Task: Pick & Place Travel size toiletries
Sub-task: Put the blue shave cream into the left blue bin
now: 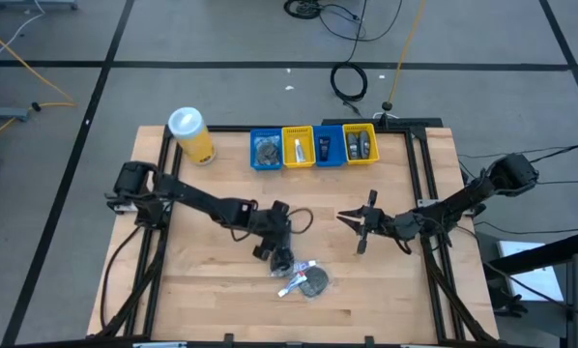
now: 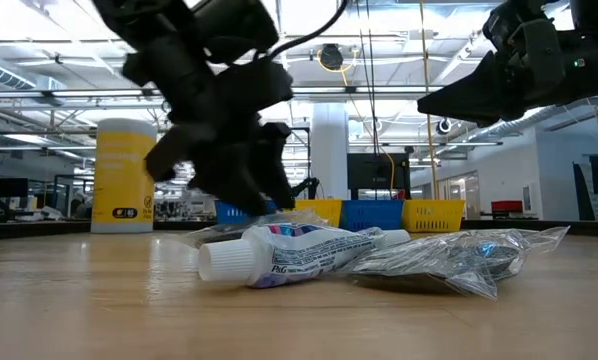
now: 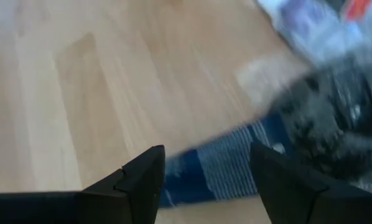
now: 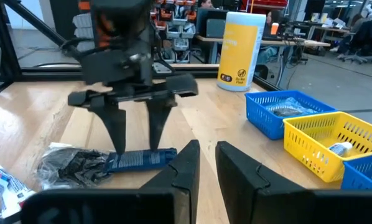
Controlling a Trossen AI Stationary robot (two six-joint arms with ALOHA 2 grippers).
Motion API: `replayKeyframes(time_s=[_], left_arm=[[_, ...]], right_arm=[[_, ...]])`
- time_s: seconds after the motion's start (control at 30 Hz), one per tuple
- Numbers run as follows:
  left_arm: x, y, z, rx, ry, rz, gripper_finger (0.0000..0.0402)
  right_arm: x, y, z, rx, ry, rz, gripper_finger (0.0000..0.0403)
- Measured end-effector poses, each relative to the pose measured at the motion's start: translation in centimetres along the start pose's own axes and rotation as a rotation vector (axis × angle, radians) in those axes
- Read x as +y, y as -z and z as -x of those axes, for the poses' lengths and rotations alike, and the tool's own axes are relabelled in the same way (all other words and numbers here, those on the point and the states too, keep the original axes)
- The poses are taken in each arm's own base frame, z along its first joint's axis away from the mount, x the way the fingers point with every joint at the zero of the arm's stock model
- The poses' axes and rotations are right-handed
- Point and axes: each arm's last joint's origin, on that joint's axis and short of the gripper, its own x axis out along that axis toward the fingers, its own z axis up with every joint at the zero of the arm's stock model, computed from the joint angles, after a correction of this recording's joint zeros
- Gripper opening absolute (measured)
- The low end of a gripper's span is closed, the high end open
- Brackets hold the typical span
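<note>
Left gripper (image 1: 282,259) is down at the table near the front-centre, fingers (image 4: 116,132) spread fairly wide and straddling a flat dark blue item (image 4: 141,159) that lies on the wood; the right wrist view shows the two fingertips planted either side of it, nothing clamped. The left wrist view is blurred, but the same blue striped piece (image 3: 223,171) sits in the gap between the fingers. Packed tight against it: a crinkled clear bag with dark contents (image 2: 449,262) and a small white toothpaste tube (image 2: 279,256) with a white cap and red/blue print, the tube lying on its side and touching the bag. In the high view this little heap (image 1: 303,280) is just beyond the left gripper's tips, toward the table's front edge. Right gripper (image 1: 360,230) hovers above the table to the right of centre, well apart from the heap, fingers (image 4: 185,163) narrow with only a thin slot between them, holding nothing. Along the back edge is a row of four bins, blue (image 1: 266,149), yellow (image 1: 298,147), blue (image 1: 328,146), yellow (image 1: 360,143), each with small items inside; contents too small to name. A yellow canister with a white lid (image 1: 191,134) stands left of the row. Wooden table (image 1: 202,280) otherwise bare around the work area.
</note>
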Motion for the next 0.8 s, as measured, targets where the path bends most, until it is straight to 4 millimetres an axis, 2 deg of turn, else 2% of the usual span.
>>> replayKeyframes(time_s=[0.2,0.33,0.47,0.63,0.8], left_arm=[[1.7,-0.9,0.4,-0.029,0.023,0.114,0.0292],[2.7,-0.9,0.9,0.058,-0.045,0.403,0.0339],[2.3,-0.6,0.8,0.08,-0.06,0.652,0.0368],[0.7,-0.2,-0.7,0.121,-0.134,0.764,0.0374],[-0.5,0.0,-2.6,0.124,-0.153,0.804,0.0354]], right_arm=[[0.0,0.0,0.0,0.0,0.0,-0.004,0.0043],[0.0,0.0,0.0,0.0,0.0,-0.004,0.0043],[0.0,0.0,0.0,0.0,0.0,-0.006,0.0043],[0.0,0.0,0.0,0.001,0.0,-0.022,0.0043],[0.0,0.1,0.0,0.005,0.001,-0.019,0.0043]])
